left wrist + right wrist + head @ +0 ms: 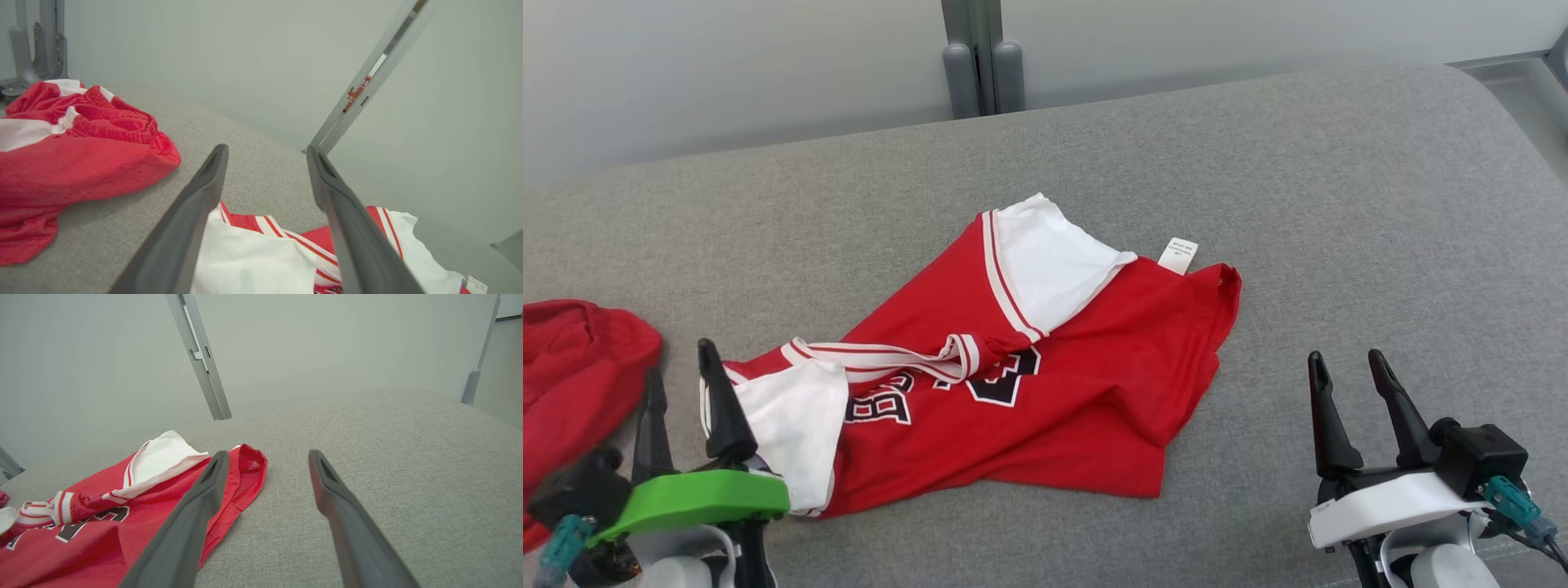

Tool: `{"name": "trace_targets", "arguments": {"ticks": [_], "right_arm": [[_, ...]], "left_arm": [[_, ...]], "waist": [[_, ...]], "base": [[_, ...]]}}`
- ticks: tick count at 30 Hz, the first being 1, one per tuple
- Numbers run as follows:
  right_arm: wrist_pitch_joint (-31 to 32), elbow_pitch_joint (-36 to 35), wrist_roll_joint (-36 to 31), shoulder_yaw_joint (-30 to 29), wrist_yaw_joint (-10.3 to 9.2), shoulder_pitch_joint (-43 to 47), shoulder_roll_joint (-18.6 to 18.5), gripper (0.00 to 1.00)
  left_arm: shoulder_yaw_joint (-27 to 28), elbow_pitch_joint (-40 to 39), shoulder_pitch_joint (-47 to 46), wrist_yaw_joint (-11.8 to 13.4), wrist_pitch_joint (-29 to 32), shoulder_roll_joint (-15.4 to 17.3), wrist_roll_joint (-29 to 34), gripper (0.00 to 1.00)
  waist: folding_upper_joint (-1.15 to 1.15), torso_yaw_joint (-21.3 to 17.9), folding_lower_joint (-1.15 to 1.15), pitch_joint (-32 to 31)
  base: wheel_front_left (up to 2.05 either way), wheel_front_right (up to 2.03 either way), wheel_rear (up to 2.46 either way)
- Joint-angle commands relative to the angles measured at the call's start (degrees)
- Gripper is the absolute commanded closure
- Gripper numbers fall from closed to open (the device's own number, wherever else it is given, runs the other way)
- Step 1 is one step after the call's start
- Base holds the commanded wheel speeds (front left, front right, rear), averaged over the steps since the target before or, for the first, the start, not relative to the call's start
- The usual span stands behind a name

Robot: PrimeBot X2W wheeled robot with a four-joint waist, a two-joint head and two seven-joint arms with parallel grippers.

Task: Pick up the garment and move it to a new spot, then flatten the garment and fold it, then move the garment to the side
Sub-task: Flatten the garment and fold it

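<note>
Starting at our left claw (680,359), we see its 2 dark fingers (188,228) spread apart w/ nothing pinched between them. Right under the gap, in the wrist view, lies a white sleeve (253,261) of the jersey (1045,392); we can't tell if the fingers touch it. From there the jersey, red w/ white trim and dark lettering, spreads out to this claw's right and a bit ahead. It's crumpled, w/ the far sleeve (1049,261) flipped up at its farthest edge and a small white label (1178,254) sticking out just right of that. On this claw's left, just beside it, sits a 2nd red cloth (572,367), bunched, w/ a ribbed band visible in the wrist view. Our right claw (1346,355) also stands w/ fingers apart, holding nothing, above the grey cushion (1258,163). The jersey is off to its left, not touching; the red hem is the part nearest its left finger.
</note>
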Motion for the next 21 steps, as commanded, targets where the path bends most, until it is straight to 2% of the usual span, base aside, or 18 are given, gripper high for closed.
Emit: {"name": "trace_targets", "arguments": {"ticks": [1,4,8,14,18,21], "right_arm": [[-0.01,-0.08,0.02,0.16,0.01,-0.02,-0.11,0.00],[-0.01,0.02,-0.03,0.19,0.01,-0.04,-0.12,0.00],[-0.01,-0.05,0.05,0.21,0.01,-0.09,-0.12,0.00],[-0.01,-0.11,0.11,0.34,0.01,-0.38,-0.11,0.00],[-0.01,-0.06,0.08,0.71,0.01,-0.89,-0.09,0.00],[-0.01,-0.11,0.16,1.22,0.01,-1.59,-0.13,0.00]], "left_arm": [[-1.29,-2.33,1.67,0.56,-0.03,0.19,3.41,0.00],[-5.15,-6.34,4.08,0.72,-0.03,0.22,9.88,0.00],[-9.55,-7.52,6.14,0.93,-0.04,0.21,15.95,0.00],[-13.87,-4.00,4.97,0.04,-0.03,0.20,23.26,0.00],[-17.50,0.28,0.35,-1.31,-0.03,0.74,27.04,0.00],[-21.01,4.46,-5.50,-2.45,2.25,0.71,29.54,0.00]], "waist": [[0.00,-0.13,0.00,0.06],[0.00,-0.41,0.00,0.11],[0.00,-0.68,0.00,0.34],[0.00,-0.64,0.00,1.05],[0.00,-0.93,0.00,1.67],[0.00,-1.94,0.00,2.59]], "base": [[0.00,0.00,0.00],[0.00,0.00,0.00],[0.00,0.00,0.00],[0.00,0.00,0.00],[0.00,0.00,0.00],[0.00,0.00,0.00]]}}
